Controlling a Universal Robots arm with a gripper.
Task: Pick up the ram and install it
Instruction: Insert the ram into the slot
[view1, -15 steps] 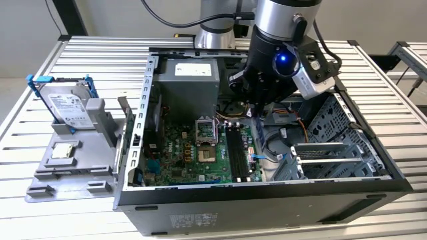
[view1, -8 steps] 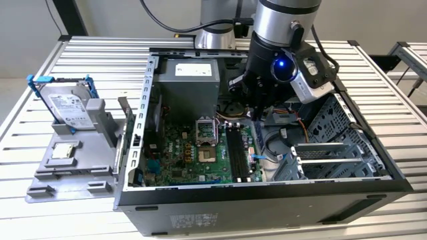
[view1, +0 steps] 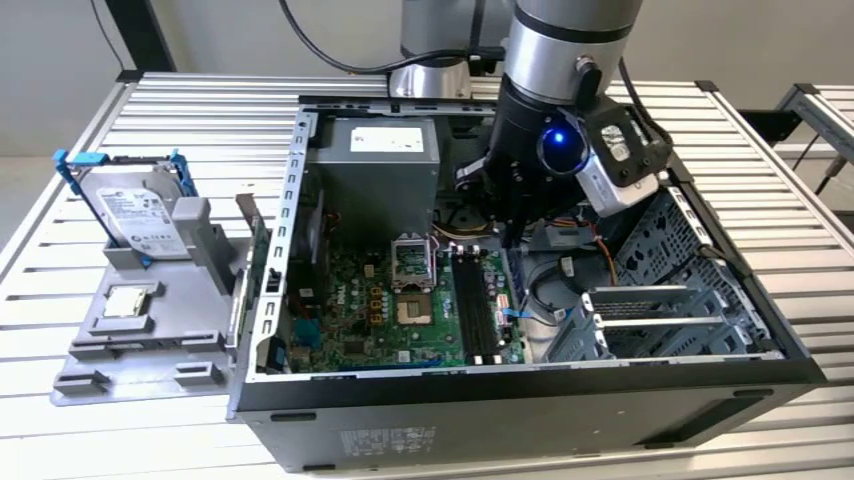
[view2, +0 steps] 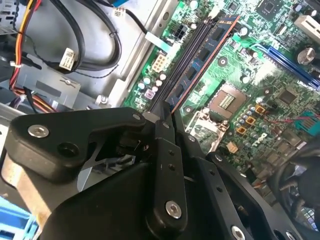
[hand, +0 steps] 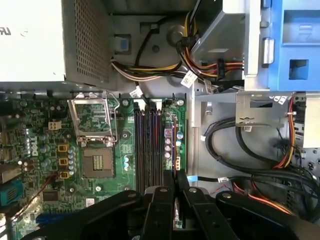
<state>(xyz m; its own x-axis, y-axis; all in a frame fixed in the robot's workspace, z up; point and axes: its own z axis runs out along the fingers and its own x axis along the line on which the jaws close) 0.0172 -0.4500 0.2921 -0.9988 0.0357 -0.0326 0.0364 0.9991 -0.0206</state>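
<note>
Ram stick pinched above the slots

You see the jaws narrowed onto the ram (view2: 202, 62): a long, thin board, dark chips on blue, with a coppery edge.

The computer case (view1: 534, 420) sits on the table (view1: 174, 110); the hard drive (view1: 134, 215) stands on a tray (view1: 134, 335) at the exterior view's left of it; the board (view1: 360, 300) lies inside, the gripper (view1: 510, 240) over its slots (view1: 467, 300).

Motherboard (view1: 400, 300): green.
Slots (hand: 147, 145): black.
Ram (view2: 200, 57): blue-green, black chips, orange edge.
Gripper (view2: 164, 117): black.
Arm (view1: 561, 50): silver.
Case (view1: 534, 420): black.
Power supply (view1: 380, 170): grey, white label.
Cables (hand: 210, 62): yellow, orange, black.
Bay (hand: 295, 45): blue.
Caddy (view1: 80, 162): blue.
Tray (view1: 147, 340): grey.
Table (view1: 200, 110): pale, ribbed.
</note>
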